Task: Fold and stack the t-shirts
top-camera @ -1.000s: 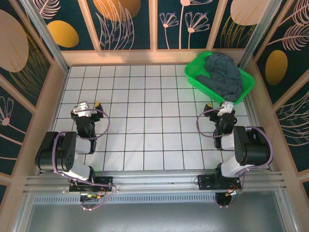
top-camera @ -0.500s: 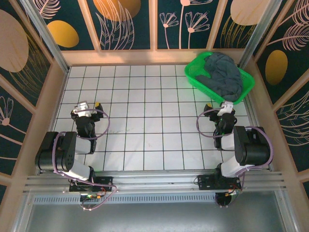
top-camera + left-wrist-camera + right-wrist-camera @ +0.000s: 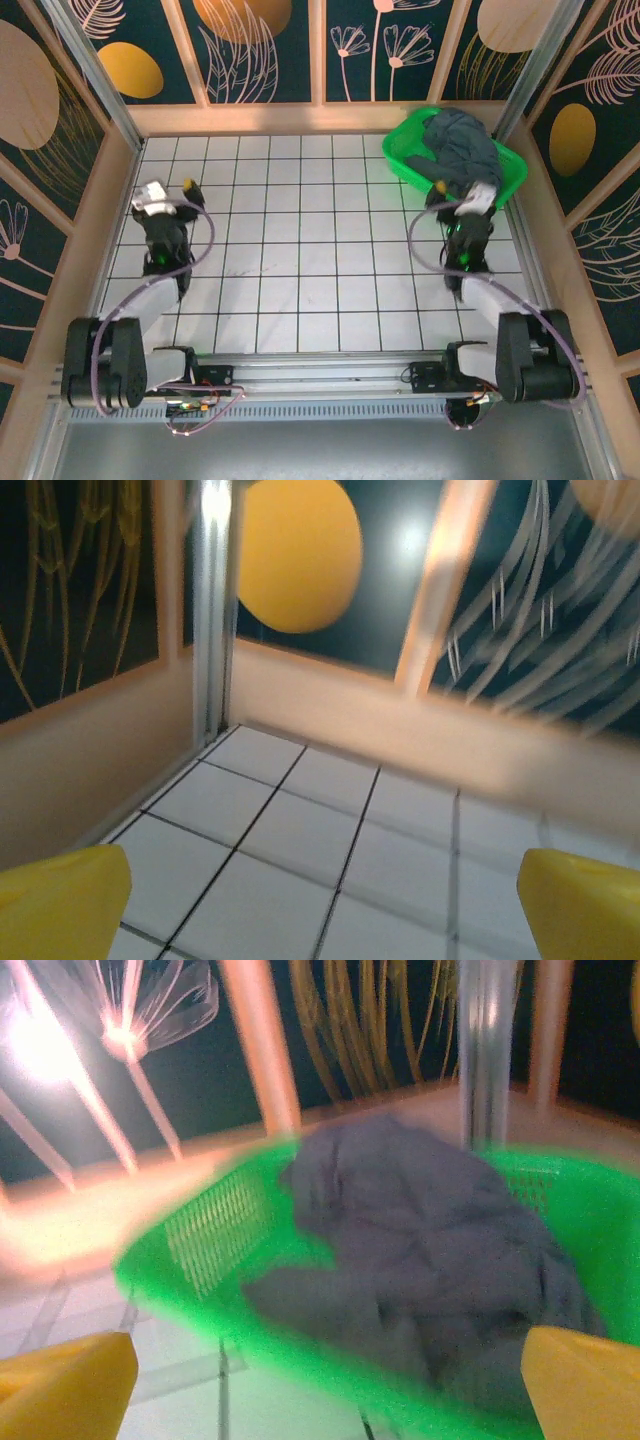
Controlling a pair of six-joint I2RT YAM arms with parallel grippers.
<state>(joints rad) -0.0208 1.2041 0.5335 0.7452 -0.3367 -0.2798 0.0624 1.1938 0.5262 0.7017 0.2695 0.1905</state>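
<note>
The t-shirts (image 3: 462,152) lie as one crumpled slate-grey heap in the green basket (image 3: 415,130) at the far right corner of the surface (image 3: 300,250). That is a supply pile, I judge, and nothing is folded yet. How many shirts are in the heap I cannot tell. The white tiles in front of my arms look like the place to spread and fold.

My right arm is stretched toward the basket so that a first shirt can be pulled out. From the wrist, the right fingers (image 3: 60,1385) stand wide apart with the heap framed between them, just past the near rim. They hold nothing, and I see no contact with the cloth, though the picture is blurred.

My left arm reaches toward the far left corner, well apart from the basket. The left fingers (image 3: 60,900) are spread just as wide over bare tiles, gripping nothing — placed, I judge, to take a hem once a shirt comes across.
</note>
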